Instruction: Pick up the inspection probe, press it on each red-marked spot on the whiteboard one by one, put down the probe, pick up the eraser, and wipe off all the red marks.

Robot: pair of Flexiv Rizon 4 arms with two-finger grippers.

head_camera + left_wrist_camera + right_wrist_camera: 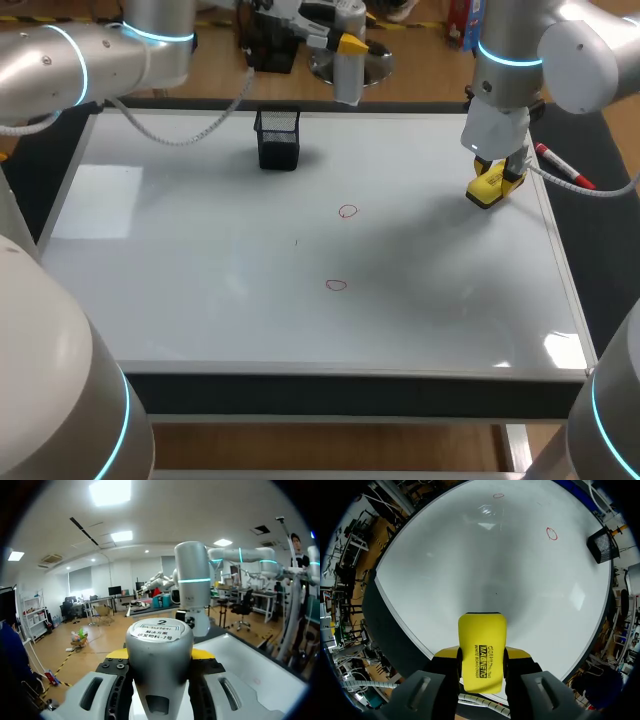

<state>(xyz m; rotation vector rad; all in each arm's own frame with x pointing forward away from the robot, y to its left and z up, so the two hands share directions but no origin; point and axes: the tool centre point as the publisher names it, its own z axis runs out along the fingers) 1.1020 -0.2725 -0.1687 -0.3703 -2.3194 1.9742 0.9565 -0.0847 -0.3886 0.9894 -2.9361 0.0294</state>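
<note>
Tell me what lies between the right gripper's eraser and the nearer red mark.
Nothing: only bare whiteboard between eraser and nearer red mark, seen in head and right wrist views.

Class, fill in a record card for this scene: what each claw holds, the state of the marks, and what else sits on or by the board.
Left claw: shut on the silver probe, raised past the board's far edge
Right claw: shut on the yellow eraser, by the board's right edge
Red marks: two small rings near the whiteboard middle, not wiped
Other things: black mesh cup at the back; red marker off the right edge
</note>
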